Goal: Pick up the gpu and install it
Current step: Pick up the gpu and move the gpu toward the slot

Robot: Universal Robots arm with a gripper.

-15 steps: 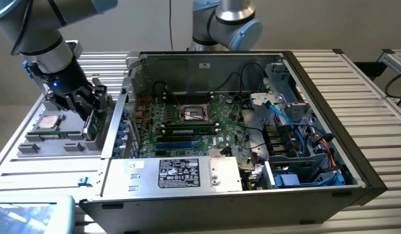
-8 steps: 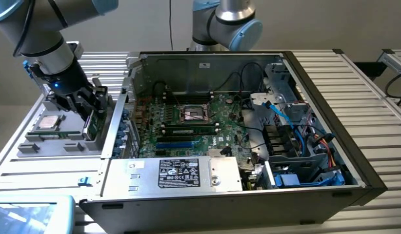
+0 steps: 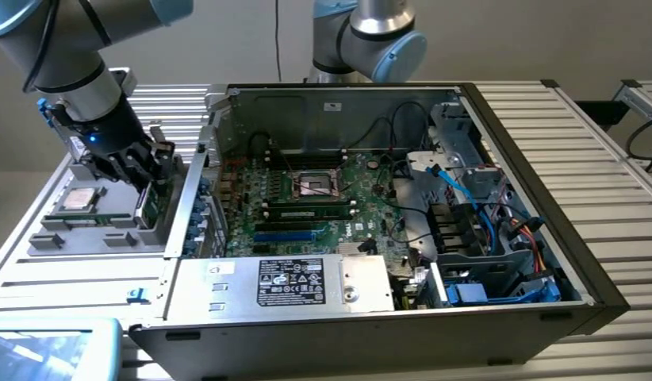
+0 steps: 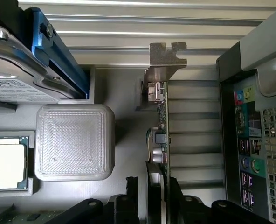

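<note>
The gpu (image 4: pixel 163 121) stands on edge in a slot of the grey parts tray (image 3: pixel 93 238), its silver bracket (image 4: pixel 166 58) at one end and green board showing along its edge. In the exterior view the gpu (image 3: pixel 148 208) is at the tray's right side, beside the computer case. My gripper (image 3: pixel 144 176) is lowered over it. In the wrist view my gripper (image 4: pixel 154 191) straddles the card, one black finger (image 4: pixel 132 186) on the cooler side with a narrow gap, the other close against the board side. The jaws are open around the card.
The open computer case (image 3: pixel 538 182) lies on the exterior view's right, with motherboard (image 3: pixel 316 198), blue card slots (image 3: pixel 294 236) and power supply (image 3: pixel 284 282). The tray also holds a processor (image 4: pixel 5 163), a clear plastic block (image 4: pixel 75 142) and a drive on blue rails (image 4: pixel 17 70).
</note>
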